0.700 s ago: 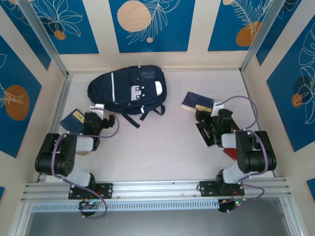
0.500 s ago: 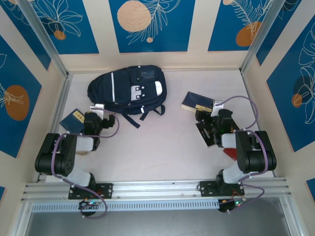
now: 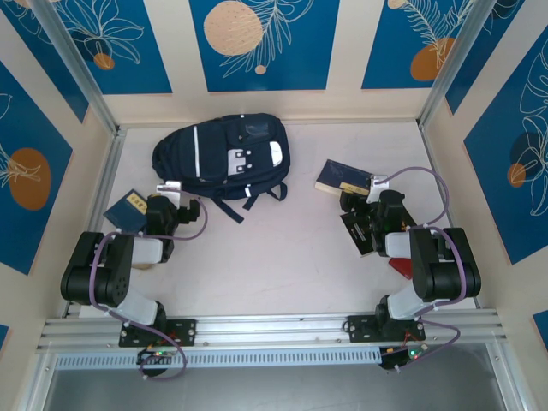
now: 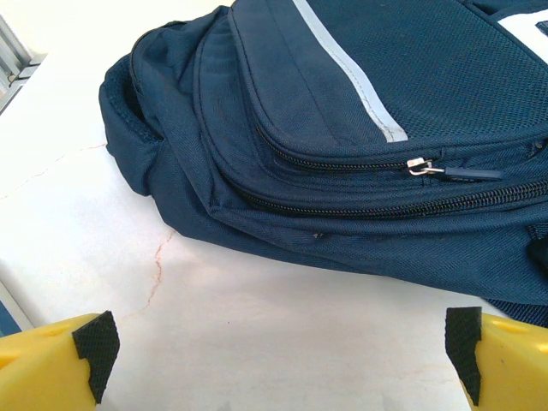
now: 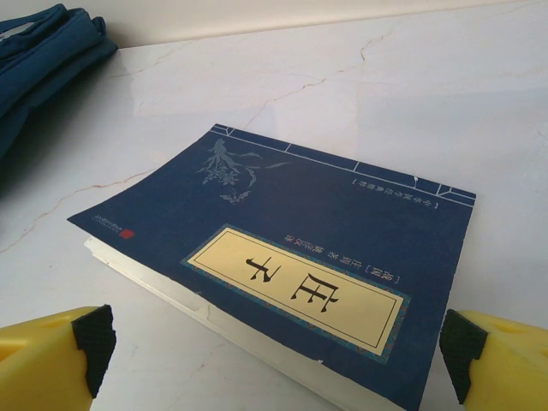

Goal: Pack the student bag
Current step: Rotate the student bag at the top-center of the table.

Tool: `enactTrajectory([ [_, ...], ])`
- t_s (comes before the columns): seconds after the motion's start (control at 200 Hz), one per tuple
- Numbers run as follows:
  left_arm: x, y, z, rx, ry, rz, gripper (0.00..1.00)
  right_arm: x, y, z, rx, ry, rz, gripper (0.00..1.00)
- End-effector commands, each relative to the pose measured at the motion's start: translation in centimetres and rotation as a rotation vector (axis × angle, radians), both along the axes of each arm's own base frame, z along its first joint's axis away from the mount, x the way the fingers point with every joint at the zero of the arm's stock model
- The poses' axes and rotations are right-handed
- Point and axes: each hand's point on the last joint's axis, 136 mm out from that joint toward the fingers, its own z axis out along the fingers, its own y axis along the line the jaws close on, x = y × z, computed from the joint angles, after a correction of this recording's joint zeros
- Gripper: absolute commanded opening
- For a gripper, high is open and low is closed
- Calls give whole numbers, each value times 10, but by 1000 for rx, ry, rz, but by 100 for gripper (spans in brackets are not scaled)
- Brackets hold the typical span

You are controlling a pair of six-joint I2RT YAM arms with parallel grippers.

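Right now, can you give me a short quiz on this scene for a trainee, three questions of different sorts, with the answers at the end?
1. True or false: the left gripper is shut on the student bag.
2. Multiple choice: what lies on the table just ahead of the right gripper? A) a blue book B) a red cup C) a pencil case
3. Fill in: in the top view, the gripper nearer the student bag is the ___ one.

Key: 1. False; it is open and holds nothing, and the bag lies ahead of it. 2. A. 3. left.
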Motion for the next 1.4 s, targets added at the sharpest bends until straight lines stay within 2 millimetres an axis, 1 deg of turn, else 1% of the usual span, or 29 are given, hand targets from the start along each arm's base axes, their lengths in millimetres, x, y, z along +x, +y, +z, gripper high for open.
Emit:
enactTrajectory([
  [0.0, 5, -2, 5, -7, -20, -19, 100, 7, 3, 7, -6, -23, 20, 99],
  [0.085, 4, -3, 5, -7, -22, -22, 100, 6, 4, 8, -5, -30, 23, 99],
  [0.125, 4, -9, 6, -5, -15, -59, 100, 5, 5, 9, -7, -34, 31, 99],
  [0.155, 5, -14, 6, -8, -4, -92, 100, 4, 9, 11, -6, -40, 56, 99],
  [0.19, 5, -14, 8, -9, -10, -92, 100, 3, 13, 13, -14, -46, 78, 99],
  [0.26, 5, -13, 11, -7, -4, -84, 100, 0, 14, 21, -33, -53, 70, 99],
  [0.34, 5, -11, 18, -9, 22, -73, 100, -2, 15, 32, -51, -46, 60, 99],
  [0.445, 4, -1, 29, -16, 80, -1, 100, -5, 16, 55, -73, -42, 30, 99],
  [0.565, 1, 5, 51, -64, 128, 64, 100, -9, 24, 81, -30, 3, 6, 99],
  [0.635, 0, 5, 69, -121, 132, 89, 100, -14, 32, 91, 19, 43, 4, 99],
  [0.65, -1, 4, 70, -127, 144, 92, 100, -15, 33, 93, 35, 54, -2, 99],
  [0.69, 1, 2, 83, -157, 142, 91, 100, -17, 38, 97, 80, 86, -10, 99],
  [0.79, 7, -2, 100, -237, 175, 120, 100, -20, 47, 97, 190, 218, -58, 99],
  [0.85, 16, -5, 101, -282, 222, 135, 100, -20, 55, 93, 251, 303, -63, 99],
  [0.91, 29, -10, 95, -316, 290, 147, 100, -20, 63, 86, 304, 391, -77, 99],
  [0.99, 49, -20, 83, -370, 366, 140, 96, -17, 81, 78, 364, 483, -53, 99],
  [1.125, 85, -28, 63, -429, 402, 156, 93, -14, 116, 66, 435, 584, 20, 99],
  [1.21, 103, -35, 44, -455, 446, 148, 93, -15, 136, 60, 469, 635, 62, 100],
  [1.31, 113, -49, 16, -513, 536, 122, 88, -18, 158, 55, 480, 668, 109, 100],
  [1.395, 110, -52, -9, -539, 609, 139, 87, -21, 172, 50, 474, 691, 127, 100],
])
